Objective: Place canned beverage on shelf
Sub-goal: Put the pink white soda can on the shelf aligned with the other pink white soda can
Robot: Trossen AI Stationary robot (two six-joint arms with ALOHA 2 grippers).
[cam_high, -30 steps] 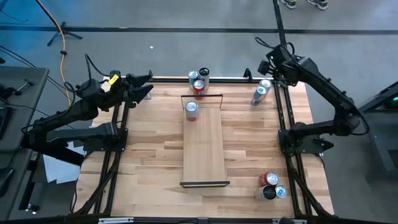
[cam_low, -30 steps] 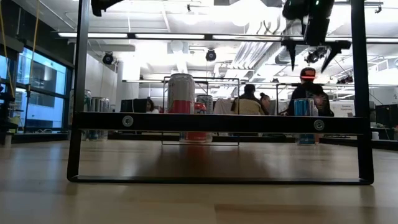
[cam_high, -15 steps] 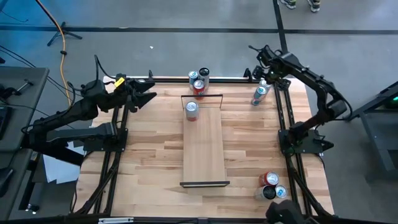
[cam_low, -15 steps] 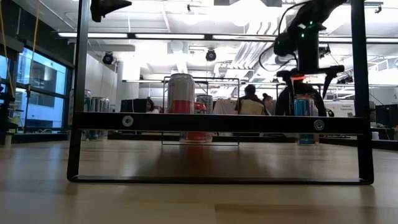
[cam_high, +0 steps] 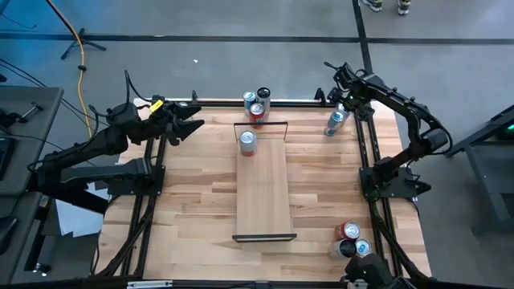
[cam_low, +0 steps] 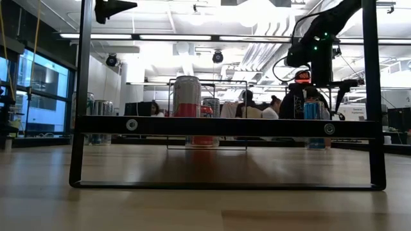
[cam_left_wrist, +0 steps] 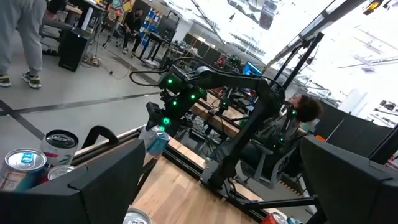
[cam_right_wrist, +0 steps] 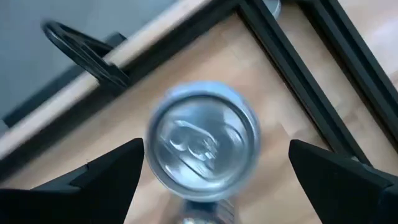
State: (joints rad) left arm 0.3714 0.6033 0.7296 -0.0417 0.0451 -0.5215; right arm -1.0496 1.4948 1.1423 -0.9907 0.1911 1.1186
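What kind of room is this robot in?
Probably a robotics lab or workshop: people sit at desks behind the table, pipes and strip lights run overhead, and cables trail across a bare grey floor.

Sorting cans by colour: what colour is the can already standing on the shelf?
Silver top, red lower body; can, low view.

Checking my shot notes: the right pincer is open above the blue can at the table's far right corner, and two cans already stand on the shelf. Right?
Not quite: only one can stands on the shelf, at its far end, as the high view shows. The rest holds: the right pincer is open above the blue can at the table's far right corner.
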